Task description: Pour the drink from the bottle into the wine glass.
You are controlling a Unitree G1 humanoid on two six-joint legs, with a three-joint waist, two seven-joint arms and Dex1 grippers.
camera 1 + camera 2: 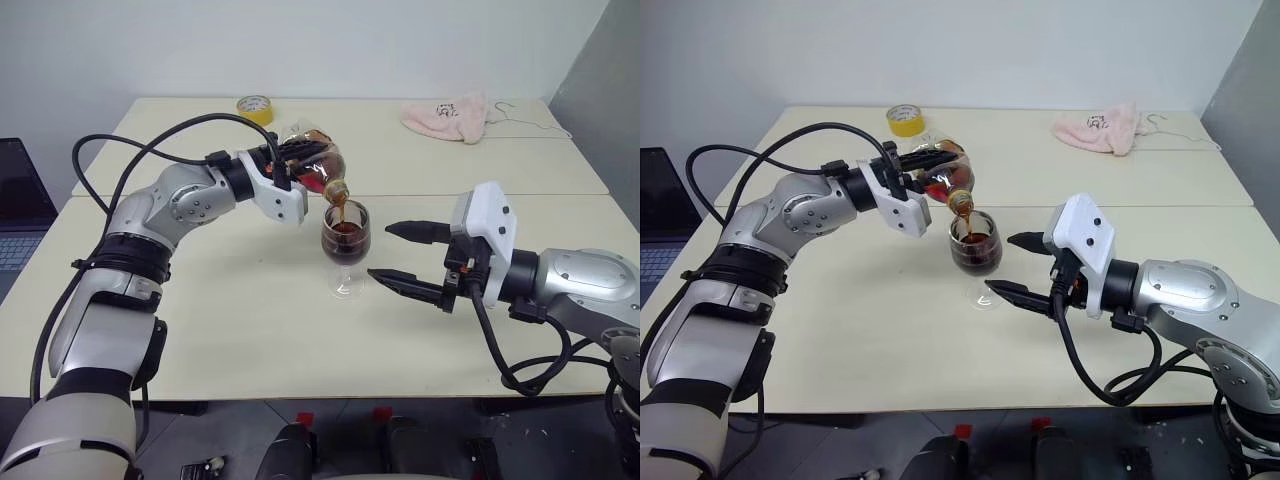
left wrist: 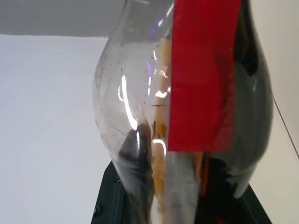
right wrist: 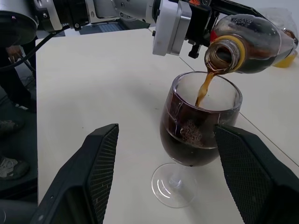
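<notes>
The left claw (image 1: 283,172) grips the bottle (image 1: 315,163), tipped mouth-down over the wine glass (image 1: 345,245) on the tabletop (image 1: 220,310); the drink (image 3: 204,88) streams into the bowl (already well filled). The right claw (image 1: 400,255) waits open just beside the glass, touching nothing.

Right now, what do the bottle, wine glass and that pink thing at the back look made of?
Bottle: clear, glossy, thin-walled, probably plastic; highlights on its bulging side, red label.
Wine glass: clear and shiny with a thin stem, looks like glass, could be clear plastic.
Pink thing: soft matte cloth, crumpled, likely a towel.
</notes>
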